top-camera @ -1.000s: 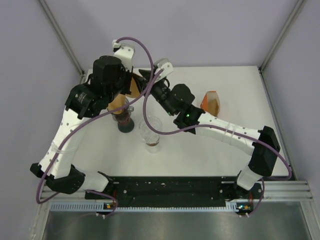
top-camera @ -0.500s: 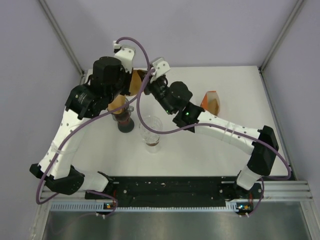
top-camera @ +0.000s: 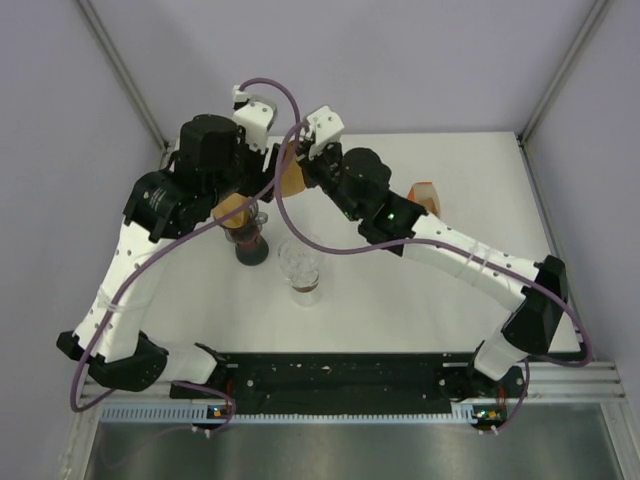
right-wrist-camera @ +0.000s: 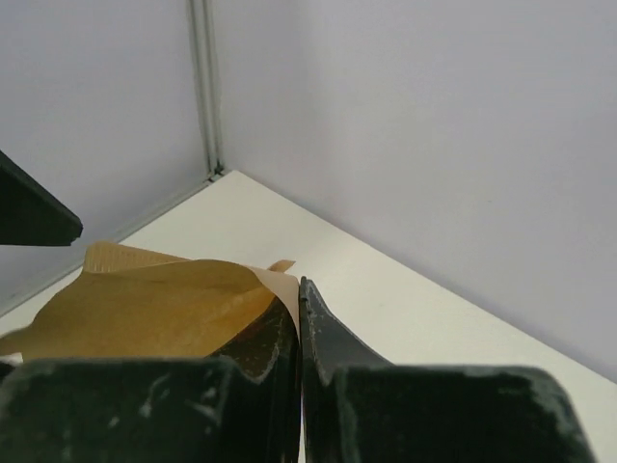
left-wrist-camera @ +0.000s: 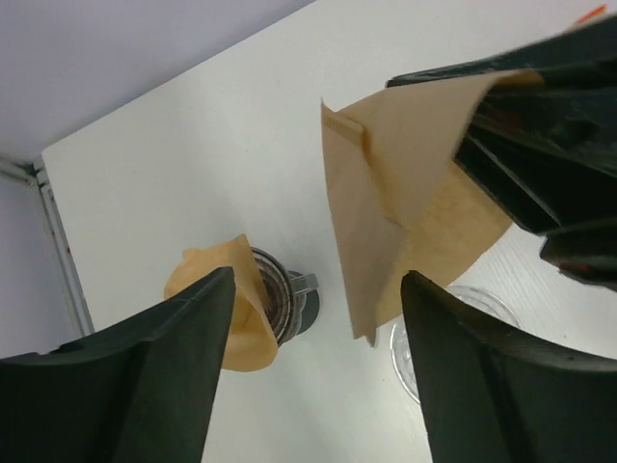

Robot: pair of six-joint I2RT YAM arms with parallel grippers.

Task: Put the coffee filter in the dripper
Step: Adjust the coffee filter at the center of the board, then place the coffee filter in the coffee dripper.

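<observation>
A brown paper coffee filter (left-wrist-camera: pixel 405 183) hangs in the air with my right gripper (right-wrist-camera: pixel 301 289) shut on its edge; the same filter (right-wrist-camera: pixel 154 309) fans out to the left in the right wrist view. From above, that filter (top-camera: pixel 291 181) sits between the two wrists. My left gripper (left-wrist-camera: pixel 318 289) is open, its fingers (left-wrist-camera: pixel 183 367) on either side of the view and touching nothing. Below, a ribbed glass dripper (left-wrist-camera: pixel 286 304) on a dark base carries another brown filter (left-wrist-camera: pixel 224 313), leaning out over its left rim. The dripper (top-camera: pixel 250 243) stands under the left arm.
A clear glass (top-camera: pixel 300 265) stands just right of the dripper; its rim (left-wrist-camera: pixel 453 338) shows under the hanging filter. An orange holder (top-camera: pixel 425 196) stands at the back right, partly behind the right arm. Walls enclose the table at the back and sides.
The left gripper has opened and let go of the hanging filter. The right gripper has shut on it, and the right arm has moved a little to the right.
</observation>
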